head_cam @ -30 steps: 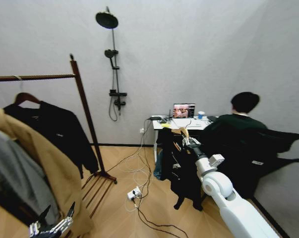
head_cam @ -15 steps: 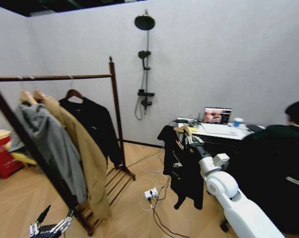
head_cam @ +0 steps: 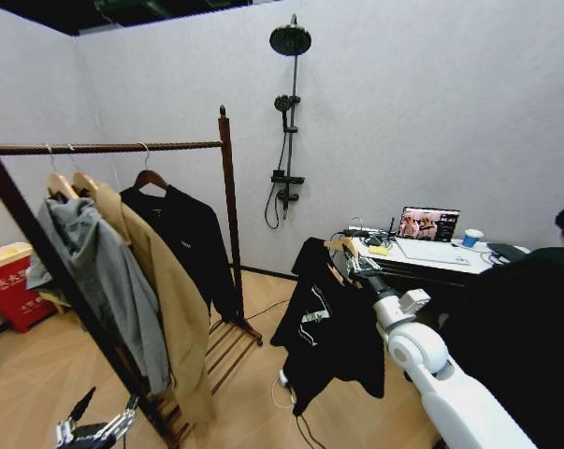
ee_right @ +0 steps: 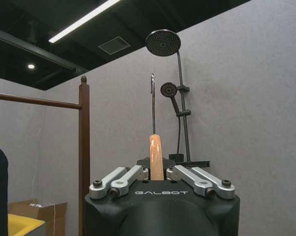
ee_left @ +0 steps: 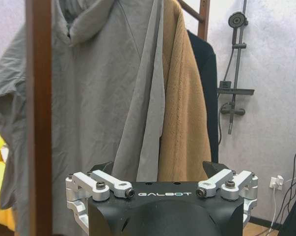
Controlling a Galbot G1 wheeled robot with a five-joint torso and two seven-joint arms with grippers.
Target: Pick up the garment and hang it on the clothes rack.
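garment (head_cam: 330, 337): black short-slv tee w/ small white print, on light wood hanger (head_cam: 342, 247); we see it hang free in the air off the right tool, right of the clothes rack, apart from it.
right tool (head_cam: 358, 266): arm stretched fwd, fingers clamped on the hanger neck (ee_right: 156, 156); metal hook sticks up above.
clothes rack (head_cam: 227, 187): dk-brown, knob-top post, rod carries grey hoodie (head_cam: 94, 271), tan coat (head_cam: 169, 299), black jacket (head_cam: 193, 238).
left tool (head_cam: 99, 428): low by rack's near post, fingers spread wide, holding nothing.
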